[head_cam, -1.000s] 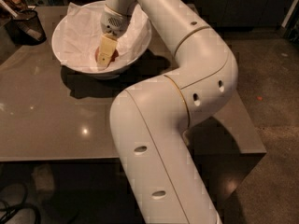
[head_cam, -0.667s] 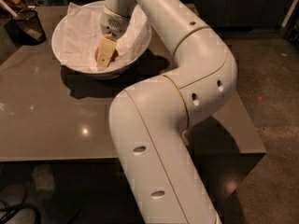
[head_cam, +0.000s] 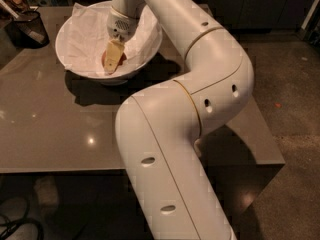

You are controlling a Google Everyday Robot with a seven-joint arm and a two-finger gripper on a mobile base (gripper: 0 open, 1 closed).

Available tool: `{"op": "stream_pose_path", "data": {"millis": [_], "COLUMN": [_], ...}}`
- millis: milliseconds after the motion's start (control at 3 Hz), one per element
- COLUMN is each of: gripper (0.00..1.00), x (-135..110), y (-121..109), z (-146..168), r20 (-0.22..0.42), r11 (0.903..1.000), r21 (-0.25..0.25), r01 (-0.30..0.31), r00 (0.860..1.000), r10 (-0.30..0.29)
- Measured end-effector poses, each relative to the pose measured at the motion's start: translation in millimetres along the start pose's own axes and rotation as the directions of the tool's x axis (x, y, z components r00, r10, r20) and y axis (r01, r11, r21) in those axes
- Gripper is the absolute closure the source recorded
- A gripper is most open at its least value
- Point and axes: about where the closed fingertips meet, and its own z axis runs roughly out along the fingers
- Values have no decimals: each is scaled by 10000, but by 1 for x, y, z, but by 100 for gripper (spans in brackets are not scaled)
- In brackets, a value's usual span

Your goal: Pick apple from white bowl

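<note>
Where the gripper [head_cam: 113, 64] reaches down into the white bowl [head_cam: 59, 51], the apple [head_cam: 105, 60] sits right at its tip, low in the bowl's near side. Red shows on either side of the tan pad, so the apple lies just behind and below, touching or very nearly so. Whether the gripper has clamped on it I cannot tell. Being round, the apple offers no long axis to line up with. I'd say what remains is to finish closing on the apple, then a straight lift. Crumpled white paper [head_cam: 85, 34] lines the bowl, which holds only the apple. The bowl stands on a grey table [head_cam: 60, 124], with a black mesh cup [head_cam: 27, 29] off to the left.
</note>
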Motion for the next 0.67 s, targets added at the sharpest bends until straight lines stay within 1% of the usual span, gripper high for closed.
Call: {"op": "stream_pose_path", "data": {"millis": [333,667], "gripper": [87,100], "x": [0,-4], "y": [0,-4], "z": [0,-3], "r20": [0,12], "r11": [10000,9996], "r21": [0,264], "r01": [0,-123], "r00": [10000,9999], "r10": [0,122]}}
